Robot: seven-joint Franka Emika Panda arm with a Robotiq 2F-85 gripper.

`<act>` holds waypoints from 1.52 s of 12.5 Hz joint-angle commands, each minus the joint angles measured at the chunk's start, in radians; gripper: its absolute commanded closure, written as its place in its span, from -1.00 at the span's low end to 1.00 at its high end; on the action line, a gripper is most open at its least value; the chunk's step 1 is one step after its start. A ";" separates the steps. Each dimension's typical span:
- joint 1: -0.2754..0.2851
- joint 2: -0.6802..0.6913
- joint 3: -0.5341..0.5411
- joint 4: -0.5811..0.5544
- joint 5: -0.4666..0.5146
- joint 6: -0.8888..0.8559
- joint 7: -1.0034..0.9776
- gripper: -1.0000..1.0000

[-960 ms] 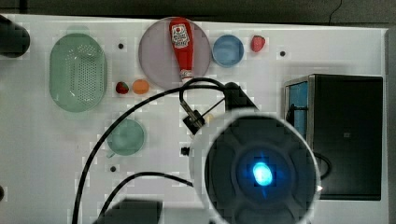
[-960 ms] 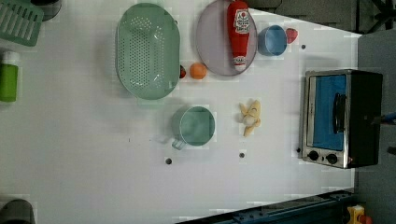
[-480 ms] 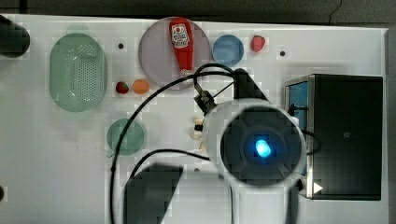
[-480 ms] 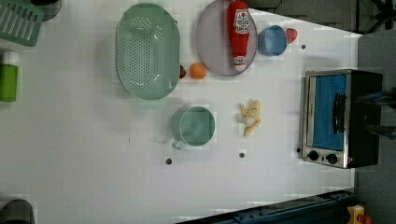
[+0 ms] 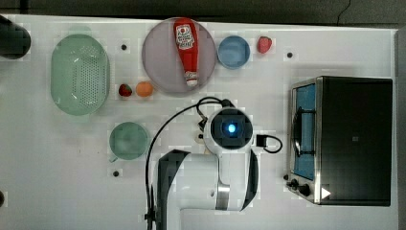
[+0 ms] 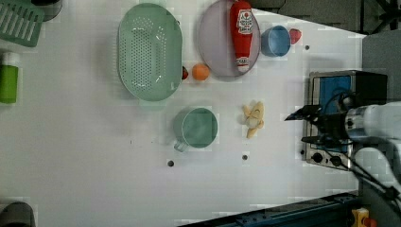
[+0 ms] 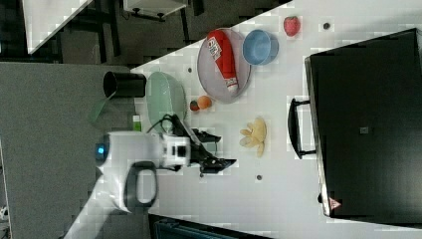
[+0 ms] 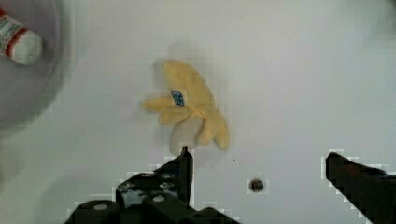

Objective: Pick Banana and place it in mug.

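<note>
We find the gripper [image 8: 259, 161] released, its two dark fingers [image 8: 180, 172] spread wide with nothing between them. In the wrist view the banana [image 8: 194, 109], peeled and yellow with a small blue sticker, lies flat on the white table [image 8: 303, 70] just beyond the fingertips, apart from them and nearer to one finger than the other. A small dark hole in the table [image 8: 256, 185] sits between the two fingers.

In the right view the gripper [image 7: 219, 149] hangs above the table, with the banana [image 7: 255, 135] ahead of the fingertips, toward the toaster oven [image 7: 366, 124]. The mug [image 6: 196, 127], pale green, stands upright on the table in the left view, on the far side of the banana [image 6: 253, 119] from the fingers and well apart from them. We note the ketchup bottle [image 6: 242, 33] lying on the round plate [image 6: 213, 42], with the blue bowl [image 6: 274, 41] just beside that plate and the green colander [image 6: 149, 49] further off
</note>
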 commanded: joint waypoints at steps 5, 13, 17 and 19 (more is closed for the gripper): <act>-0.004 0.178 -0.001 -0.055 0.005 0.318 -0.066 -1.00; -0.003 0.390 0.009 -0.061 0.005 0.551 -0.066 -1.00; -0.003 0.403 0.020 -0.061 0.005 0.596 -0.066 -0.19; -0.003 0.396 0.020 -0.060 0.005 0.597 -0.066 0.26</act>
